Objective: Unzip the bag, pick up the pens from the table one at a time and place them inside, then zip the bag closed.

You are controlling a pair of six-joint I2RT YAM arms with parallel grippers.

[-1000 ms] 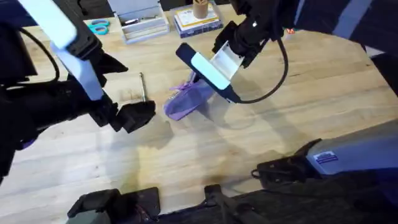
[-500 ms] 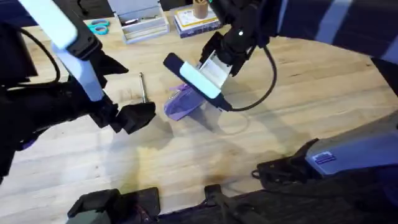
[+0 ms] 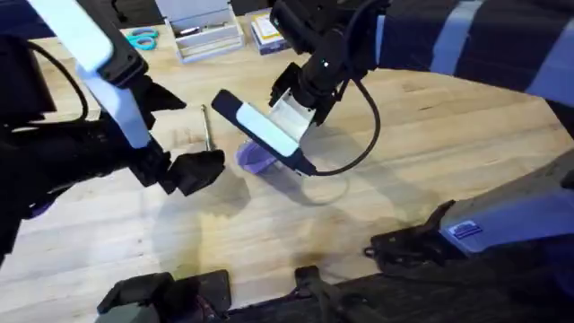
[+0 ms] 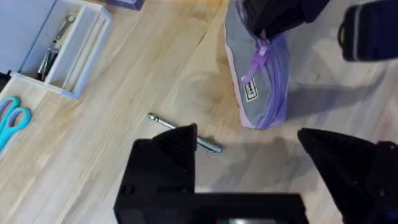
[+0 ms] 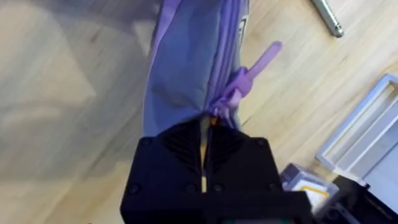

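Your R hand (image 5: 204, 163) is clamped on the lavender pouch (image 4: 258, 74) at its zipper end; L hand (image 4: 249, 162) hangs released over the counter (image 3: 448, 144).

Pouch sits mid-counter w/ purple zipper pull (image 5: 249, 71) sticking out just past the R fingers, which are pinched tight w/ a thin yellow-tan sliver between them. Silver pen (image 4: 185, 133) lies flat on the wood just beside the pouch, under your L hand's finger (image 4: 168, 155), not gripped. Clear plastic box (image 4: 59, 53) and teal scissors (image 4: 9, 121) sit side by side at far edge.

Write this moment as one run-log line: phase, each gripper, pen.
phase: unzipping bag | right gripper: shut on zipper pull, at bag | left gripper: open, idle | silver pen: on table
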